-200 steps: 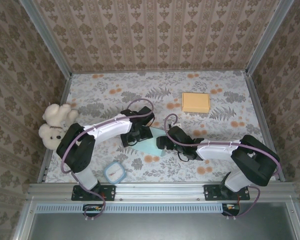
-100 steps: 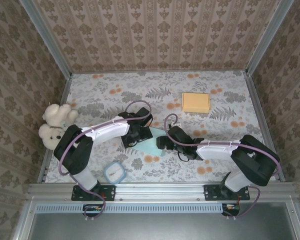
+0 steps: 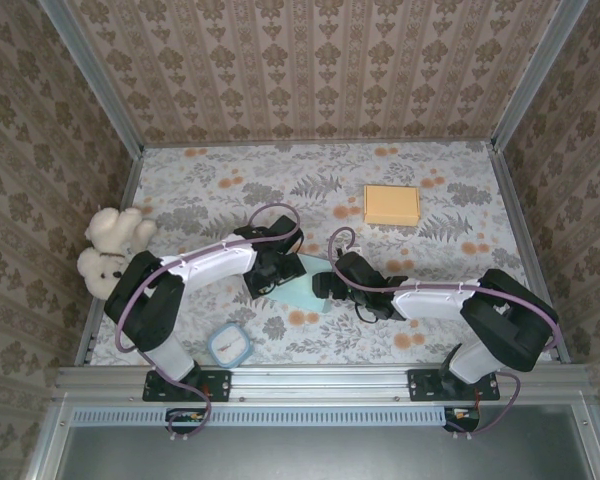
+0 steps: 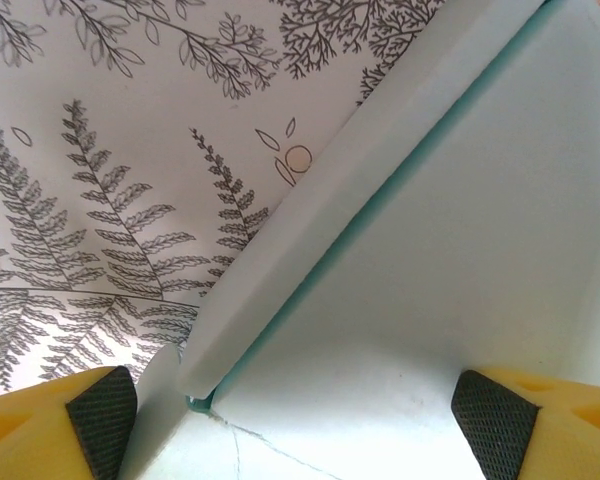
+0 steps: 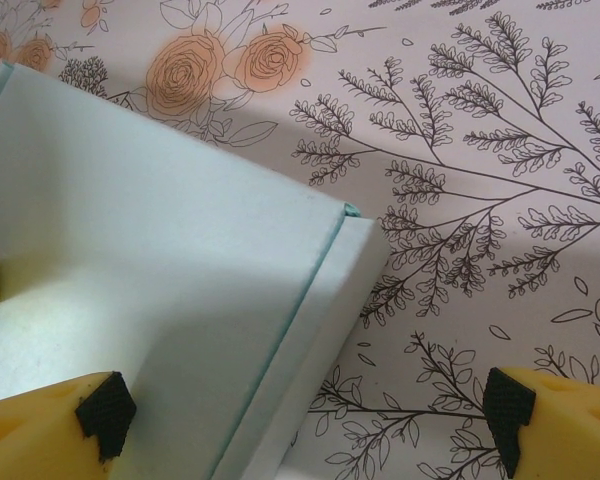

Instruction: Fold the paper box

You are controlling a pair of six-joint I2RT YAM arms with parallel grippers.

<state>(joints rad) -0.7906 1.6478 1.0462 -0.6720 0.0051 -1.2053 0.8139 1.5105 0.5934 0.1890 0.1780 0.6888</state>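
Surface [image 3: 450,180]: floral print, grey ferns and orange roses. Pale teal paper box [image 3: 302,290] lies mid-surface, with a narrow flap creased along one edge. Relative to the box:
- flat yellow-orange rectangular block [image 3: 391,204] behind and to the right, well apart
- cream teddy bear [image 3: 110,250] far left, at the surface edge
- small square blue-rimmed item [image 3: 229,346] in front and to the left, near
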